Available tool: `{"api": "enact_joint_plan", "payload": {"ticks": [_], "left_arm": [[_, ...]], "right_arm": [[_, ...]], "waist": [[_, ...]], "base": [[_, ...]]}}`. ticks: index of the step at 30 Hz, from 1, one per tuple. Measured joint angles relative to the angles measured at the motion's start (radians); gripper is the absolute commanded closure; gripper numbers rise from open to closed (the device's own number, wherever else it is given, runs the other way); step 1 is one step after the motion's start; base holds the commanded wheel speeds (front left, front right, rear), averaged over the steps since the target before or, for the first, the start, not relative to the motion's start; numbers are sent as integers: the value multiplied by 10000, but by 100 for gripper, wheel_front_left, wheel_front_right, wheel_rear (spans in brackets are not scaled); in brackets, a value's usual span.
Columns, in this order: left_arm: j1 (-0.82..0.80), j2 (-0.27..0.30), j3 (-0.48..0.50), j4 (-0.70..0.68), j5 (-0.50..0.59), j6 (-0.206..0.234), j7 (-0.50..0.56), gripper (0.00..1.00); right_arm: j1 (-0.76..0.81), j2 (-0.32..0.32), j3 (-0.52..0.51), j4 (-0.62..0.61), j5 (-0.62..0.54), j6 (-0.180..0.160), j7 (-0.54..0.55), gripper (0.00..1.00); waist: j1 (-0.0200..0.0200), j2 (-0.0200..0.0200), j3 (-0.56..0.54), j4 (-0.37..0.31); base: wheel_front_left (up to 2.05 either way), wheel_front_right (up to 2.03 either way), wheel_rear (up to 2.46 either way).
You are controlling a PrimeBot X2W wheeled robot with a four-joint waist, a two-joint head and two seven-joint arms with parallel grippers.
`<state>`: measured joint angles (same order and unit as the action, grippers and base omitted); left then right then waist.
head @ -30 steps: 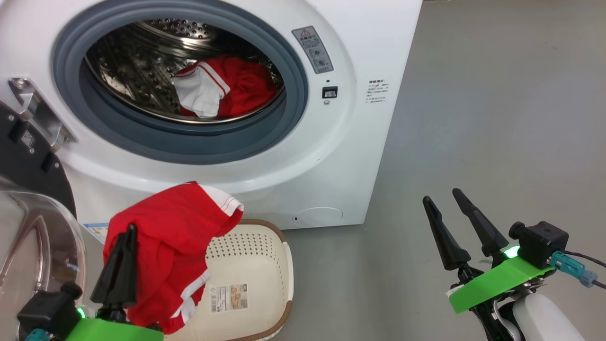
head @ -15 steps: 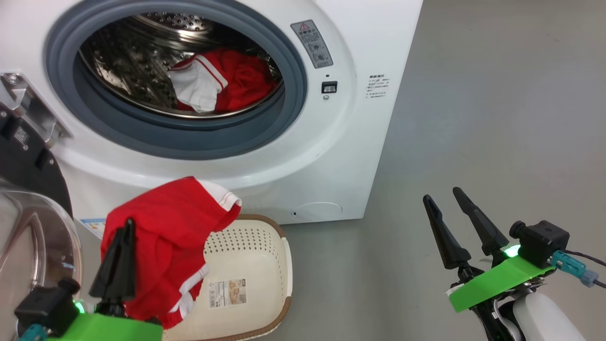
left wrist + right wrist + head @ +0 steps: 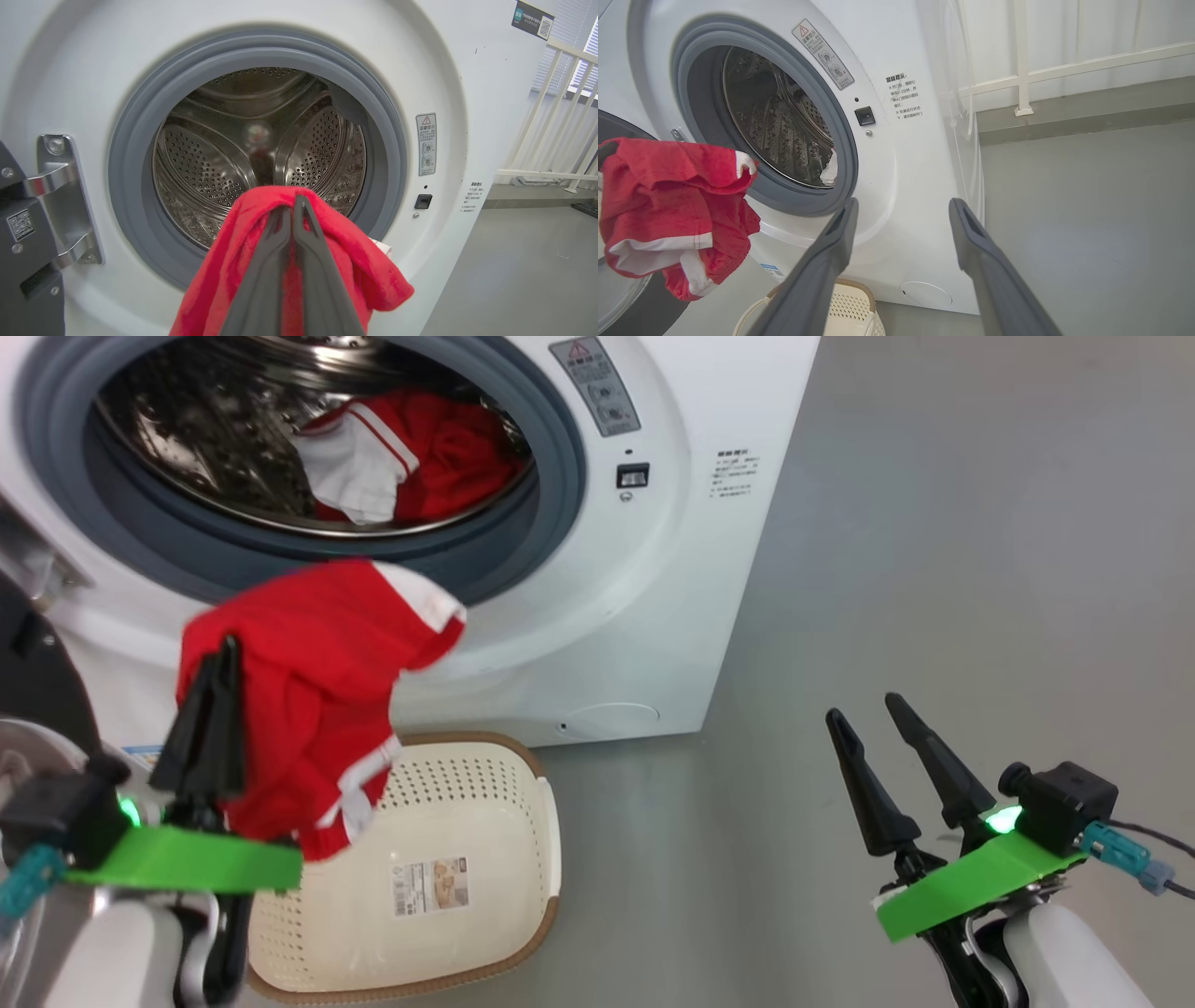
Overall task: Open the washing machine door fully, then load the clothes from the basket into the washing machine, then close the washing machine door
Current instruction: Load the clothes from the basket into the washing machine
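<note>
Left hand (image 3: 224,649) clamped shut on a red piece of the clothes (image 3: 317,653): soft knit, white-banded hem, drooping in folds. It hangs above the far-left rim of the basket (image 3: 448,784), cream perforated plastic, and level with the lower lip of the grey rubber gasket (image 3: 560,476). More red-and-white cloth lies on the floor of the perforated steel drum (image 3: 187,429). Washing machine door (image 3: 37,672) swung out at my left, close beside the left wrist. Right hand (image 3: 864,709) spread, holding nothing, over smooth grey floor (image 3: 934,569), well apart from the washing machine (image 3: 653,616).
</note>
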<state>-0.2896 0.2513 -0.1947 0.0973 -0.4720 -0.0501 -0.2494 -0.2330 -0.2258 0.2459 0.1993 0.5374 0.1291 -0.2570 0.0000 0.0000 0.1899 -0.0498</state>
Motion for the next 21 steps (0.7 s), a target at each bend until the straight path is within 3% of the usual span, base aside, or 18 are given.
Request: {"api": "enact_joint_plan", "payload": {"ticks": [21], "left_arm": [[-5075, 251, -46, 3333, 527, -426, -35, 100]], "right_arm": [[-813, 447, -2, -305, -349, 0, 0, 0]], "waist": [[0, 0, 1822, -847]], "base": [[0, 0, 0]]}}
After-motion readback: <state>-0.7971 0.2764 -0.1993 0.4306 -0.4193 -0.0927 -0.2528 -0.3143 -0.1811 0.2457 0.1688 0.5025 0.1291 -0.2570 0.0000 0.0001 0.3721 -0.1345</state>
